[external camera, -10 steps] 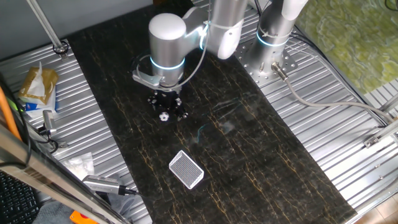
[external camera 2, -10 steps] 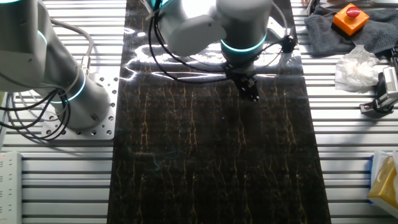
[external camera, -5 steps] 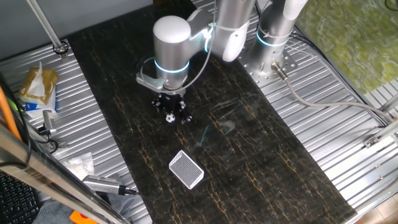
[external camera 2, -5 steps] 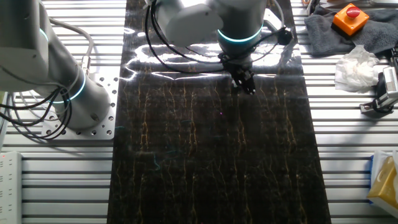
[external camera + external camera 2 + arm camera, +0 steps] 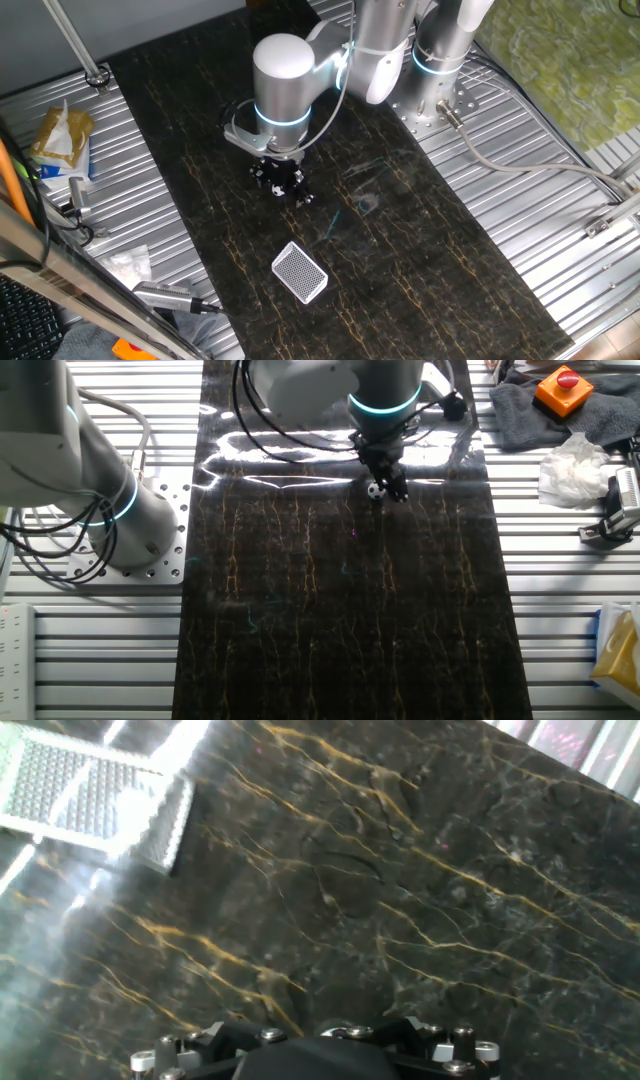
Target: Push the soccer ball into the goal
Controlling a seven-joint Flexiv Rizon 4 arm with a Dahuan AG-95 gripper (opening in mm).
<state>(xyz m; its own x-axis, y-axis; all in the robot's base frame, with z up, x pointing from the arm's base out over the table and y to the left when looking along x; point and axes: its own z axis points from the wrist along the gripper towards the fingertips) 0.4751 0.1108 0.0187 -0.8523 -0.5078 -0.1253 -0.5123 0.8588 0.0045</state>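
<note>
A: Jaws status?

B: Open. The gripper [image 5: 279, 180] is low over the tabletop [image 5: 420, 250], fingers dark against dark marble in both fixed views. Hand view shows only the mount hardware at the bottom edge, no fingertips.

A: Ball?

B: Visible in the other fixed view: ball [image 5: 373, 489] sits on the tabletop right at the finger ends, on their left side in that picture. Looks touching or just beside, can't separate the two. In the first fixed view it shows among the fingers. Not in the hand view.

A: Goal?

B: Goal [image 5: 299, 272] lies on the tabletop, well apart from the gripper, toward the near edge in the first fixed view. Hand view has it at upper left [image 5: 90, 800], mesh side showing. The other fixed view doesn't show it.

A: Progress?

B: Early to middle, my read. Contact with the ball looks made or nearly made. Ball is not in the goal and bare marble lies between them. Most of the travel is left.

A: What's left?

B: Drive the ball across that gap into the mouth. The goal sits off to one side in the hand view, so the push line likely needs steering. Risk: the ball rolls off the fingers sideways.
</note>
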